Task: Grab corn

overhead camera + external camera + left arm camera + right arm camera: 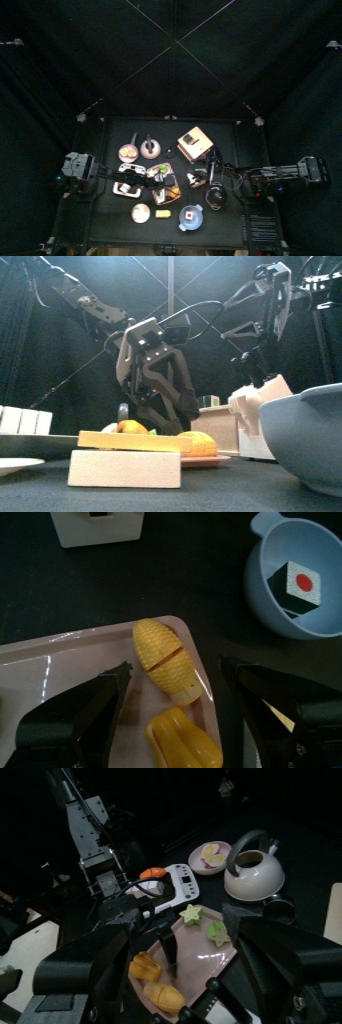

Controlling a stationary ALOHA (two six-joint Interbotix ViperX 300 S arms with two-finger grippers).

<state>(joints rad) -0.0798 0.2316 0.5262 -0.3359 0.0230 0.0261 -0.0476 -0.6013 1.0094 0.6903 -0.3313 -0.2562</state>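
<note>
Both pairs of jaws stand wide apart and hold nothing. In the top view the left gripper (150, 178) reaches in over the pale tray (171, 184) near the table's middle, while the right gripper (201, 178) hangs just beside it on the other side. In the front view the left gripper (154, 396) hangs behind the tray's food, where a yellow piece (195, 442) lies behind a pale block (124, 468), with a blue bowl (307, 436) close at the right edge. In the left wrist view the corn (166, 660) lies on the tray (60, 677) at its rim, between the spread jaws, above another yellow piece (181, 737); the blue bowl (271, 602) holds a cube. In the right wrist view the left gripper (144, 903) hovers over the tray (201, 963), with a kettle (253, 876) beyond.
</note>
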